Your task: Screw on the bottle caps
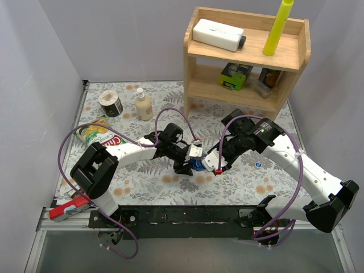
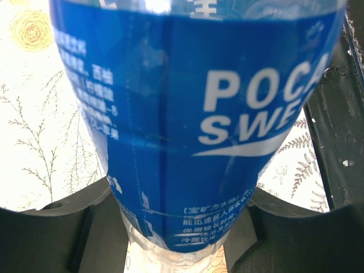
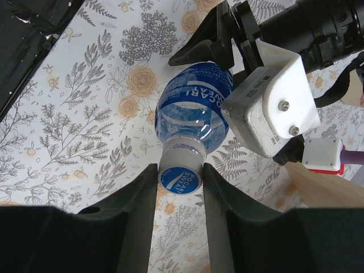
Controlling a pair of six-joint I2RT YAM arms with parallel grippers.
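A clear bottle with a blue label [image 1: 198, 165] lies tilted between both grippers above the floral table. My left gripper [image 1: 189, 161] is shut on its body; the label [image 2: 187, 114] fills the left wrist view between the fingers [image 2: 57, 227]. My right gripper [image 3: 180, 177] is shut on the blue-topped cap [image 3: 180, 181], which sits on the bottle's neck [image 3: 182, 151]. The bottle's body [image 3: 190, 108] reaches away to the left gripper [image 3: 207, 40]. A second small blue cap [image 1: 259, 165] lies loose on the table right of the grippers. The plain bottle is not in view.
A wooden shelf [image 1: 244, 57] stands at the back right with a white bottle and a yellow tube on top. A cream bottle [image 1: 143, 105], a tape roll [image 1: 110, 103] and a snack bag [image 1: 94, 132] lie back left. A red-white tube [image 1: 68, 209] lies front left.
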